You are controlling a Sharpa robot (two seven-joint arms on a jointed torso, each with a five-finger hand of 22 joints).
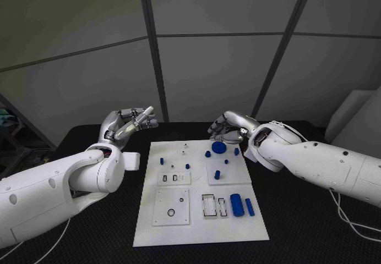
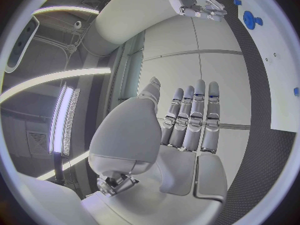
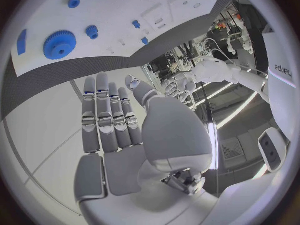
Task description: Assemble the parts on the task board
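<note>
Both hands are held part open and carry nothing: the left hand (image 1: 131, 124) beside the board (image 1: 199, 231), the right hand (image 1: 228, 127) just behind the blue gear (image 1: 218, 147), probably ready to start picking parts.

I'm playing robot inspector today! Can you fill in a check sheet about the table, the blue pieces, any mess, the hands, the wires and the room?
Surface: black table, a white task board in its middle.
Job's things: blue gear, large blue cylinder and slim blue bar on the board, small blue pegs near the gear.
Clutter: nothing seen.
Hands: left hand and right hand raised beyond the board's far end, fingers apart, holding nothing.
Cables: a white cable under the right arm.
Surroundings: grey panelled wall behind.
</note>
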